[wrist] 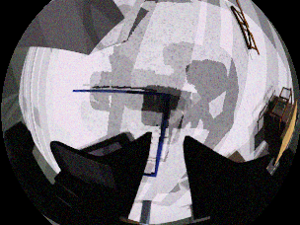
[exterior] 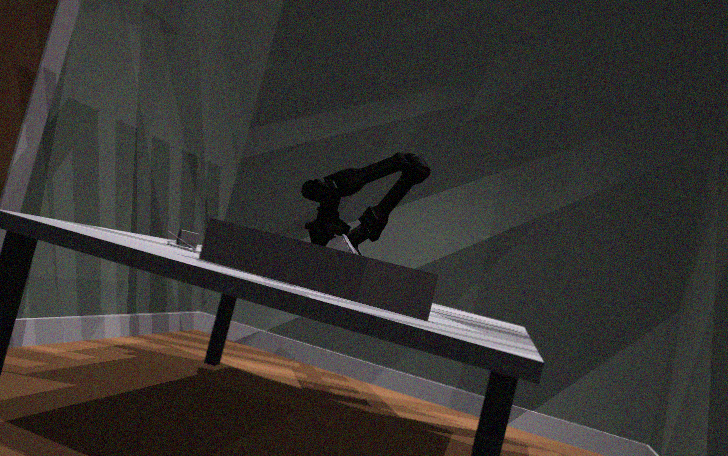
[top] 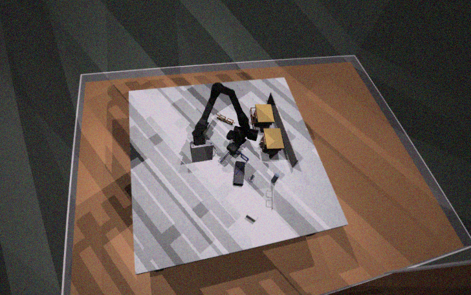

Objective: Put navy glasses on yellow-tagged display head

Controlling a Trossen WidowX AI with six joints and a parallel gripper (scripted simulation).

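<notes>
The navy glasses (top: 224,158) (wrist: 166,111) show below my gripper, between the arm's base and the two display heads. In the wrist view one long navy bar runs left and another runs down between the fingertips. My gripper (wrist: 168,138) is partly open, with a gap on both sides of that bar; no grip shows. Two display heads with yellowish tops, one farther back (top: 264,112) and one nearer (top: 273,138), stand to the right. I cannot tell which carries the yellow tag. In the exterior view the panel hides the heads and the navy glasses.
A dark panel (top: 284,135) (exterior: 322,271) stands behind the heads. Brown glasses (top: 224,119) (wrist: 245,32) lie near the arm. A dark case (top: 239,173), a dark blue block (top: 274,178), pale wire glasses (top: 269,200) and a small block (top: 250,218) are on the table's near side.
</notes>
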